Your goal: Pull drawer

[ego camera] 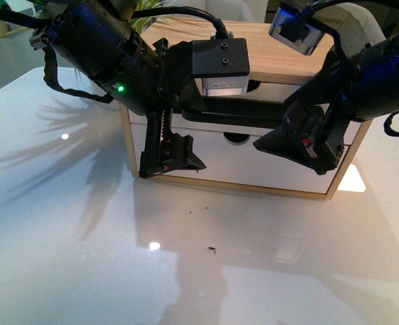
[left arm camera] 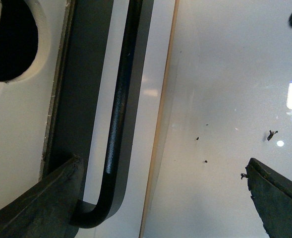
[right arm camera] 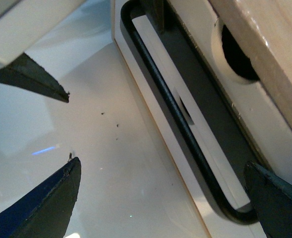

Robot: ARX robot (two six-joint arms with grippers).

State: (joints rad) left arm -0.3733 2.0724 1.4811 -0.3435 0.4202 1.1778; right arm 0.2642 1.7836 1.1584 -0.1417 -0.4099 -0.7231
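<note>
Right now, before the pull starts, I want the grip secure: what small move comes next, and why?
Probably close the left tool on the handle: the black bar lies between its open fingers, close to one, and nothing grips it yet. The right tool is open too.

Left arm (ego camera: 104, 47): matte black casing with a lit green lamp (ego camera: 120, 87), a loose black strap (ego camera: 48, 68), and a thick black cable (ego camera: 206, 17) leading to a square black block (ego camera: 219, 55) with two screw heads. Right arm (ego camera: 382, 74): dark casing with a blue sheen, topped by a grey box (ego camera: 295, 30). Left claw (ego camera: 173, 162) and right claw (ego camera: 301, 145): black, each with small red marks.
</note>
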